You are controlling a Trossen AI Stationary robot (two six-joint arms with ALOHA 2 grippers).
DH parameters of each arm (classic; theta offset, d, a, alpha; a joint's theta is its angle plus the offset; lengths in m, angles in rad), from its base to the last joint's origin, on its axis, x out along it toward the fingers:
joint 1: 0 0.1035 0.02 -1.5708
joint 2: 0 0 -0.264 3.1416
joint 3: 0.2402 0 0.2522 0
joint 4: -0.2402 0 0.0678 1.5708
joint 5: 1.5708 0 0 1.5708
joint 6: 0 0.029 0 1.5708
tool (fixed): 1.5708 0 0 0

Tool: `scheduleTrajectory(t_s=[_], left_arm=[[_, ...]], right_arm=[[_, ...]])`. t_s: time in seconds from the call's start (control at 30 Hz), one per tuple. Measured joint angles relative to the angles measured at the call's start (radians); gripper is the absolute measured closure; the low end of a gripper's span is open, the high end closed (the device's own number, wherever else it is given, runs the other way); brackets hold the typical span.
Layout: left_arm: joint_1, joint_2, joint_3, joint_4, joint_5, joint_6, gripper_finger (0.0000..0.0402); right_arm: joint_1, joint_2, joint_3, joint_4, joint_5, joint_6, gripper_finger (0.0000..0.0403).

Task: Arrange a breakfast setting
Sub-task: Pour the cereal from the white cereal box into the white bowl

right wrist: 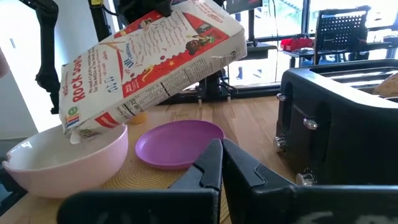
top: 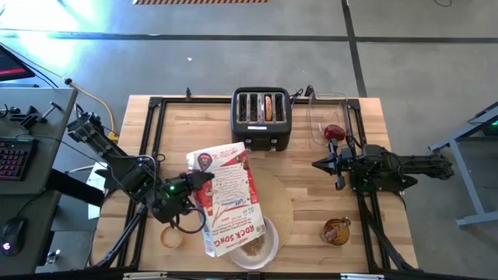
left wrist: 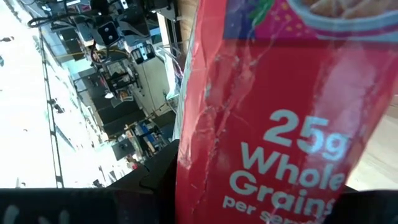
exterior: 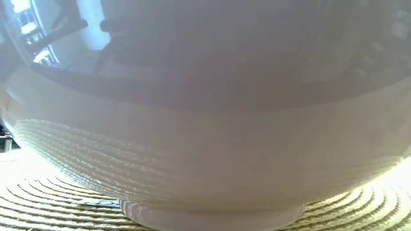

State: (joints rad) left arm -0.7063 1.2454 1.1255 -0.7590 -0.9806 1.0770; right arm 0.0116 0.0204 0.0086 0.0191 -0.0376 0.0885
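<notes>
Step in hand: pouring cereal. Left hand [top: 189, 183] grips the tilted box [top: 227, 194], mouth over the bowl [top: 257, 243] on the mat [top: 284, 208]. Right hand [top: 320, 164], shut and empty, waits beside the toaster [top: 261, 117]. Next: right the box.

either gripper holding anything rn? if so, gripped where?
Left gripper holds the cereal box by its upper end, tipped mouth-down over the white bowl. Right gripper is shut and holds nothing, waiting near the toaster.

A pale wooden table [top: 187, 132] with a black frame stands on a grey concrete floor [top: 194, 54] crossed by dark seams, a desk with a keyboard [top: 12, 158] beside it and bright windows [right wrist: 292, 15] beyond.
</notes>
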Motion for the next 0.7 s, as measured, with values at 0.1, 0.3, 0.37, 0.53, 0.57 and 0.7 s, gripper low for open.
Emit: scheduleTrajectory(t_s=[0.1,0.3,0.37,0.53,0.57,0.7], left_arm=[[-0.005,0.003,0.0,0.018,0.0,0.035,0.0241],[-0.002,0.006,0.0,0.024,0.003,0.051,0.0241],[-0.001,0.006,0.0,0.025,0.0,0.051,0.0241],[-0.001,0.006,0.0,0.025,0.0,0.033,0.0241],[-0.001,0.006,0.0,0.025,0.0,0.029,0.0241],[-0.001,0.006,0.0,0.024,0.0,0.023,0.0241]], right_arm=[[0.0,0.0,0.0,0.0,0.0,0.0,0.0403],[0.0,0.0,0.0,0.0,-0.001,0.0,0.0403],[0.0,0.0,0.0,0.0,-0.001,0.0,0.0403],[0.0,0.0,0.0,0.0,-0.006,0.0,0.0403],[0.0,0.0,0.0,0.0,-0.005,0.0,0.0403],[0.0,0.0,0.0,0.0,-0.005,0.0,0.0403]])
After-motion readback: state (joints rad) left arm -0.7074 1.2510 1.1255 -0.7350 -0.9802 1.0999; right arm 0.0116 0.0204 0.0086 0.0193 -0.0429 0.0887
